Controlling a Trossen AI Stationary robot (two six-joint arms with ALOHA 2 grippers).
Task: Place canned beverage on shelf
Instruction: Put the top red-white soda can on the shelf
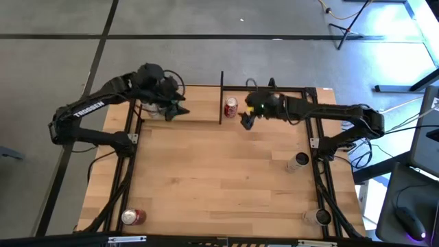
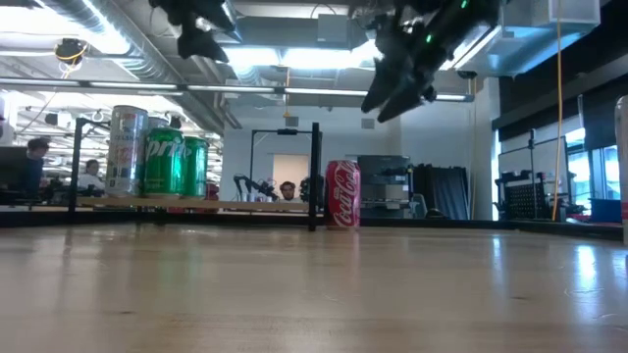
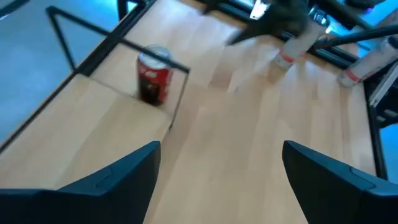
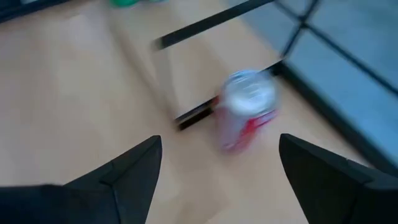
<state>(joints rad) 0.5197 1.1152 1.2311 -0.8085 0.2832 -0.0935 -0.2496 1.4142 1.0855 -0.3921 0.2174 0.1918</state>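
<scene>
A red cola can [image 1: 231,106] stands upright on its base on the tabletop, just right of the shelf's black end post [image 1: 221,96]. It also shows in the low view [image 2: 342,194] and in the right wrist view [image 4: 245,115]. The shelf [image 1: 195,113] is a narrow light-wood board in black rods at the table's far edge. On it stand a silver can [image 2: 126,149] and two green cans [image 2: 164,162]. My right gripper [image 1: 245,122] hangs open and empty above the table, just right of and nearer than the red can. My left gripper [image 1: 180,108] hangs open and empty above the shelf.
A silver can [image 1: 297,162] stands near the table's right edge, another can [image 1: 319,217] at the near right corner, and a red can [image 1: 132,217] at the near left corner. The middle of the wooden tabletop [image 1: 219,178] is bare.
</scene>
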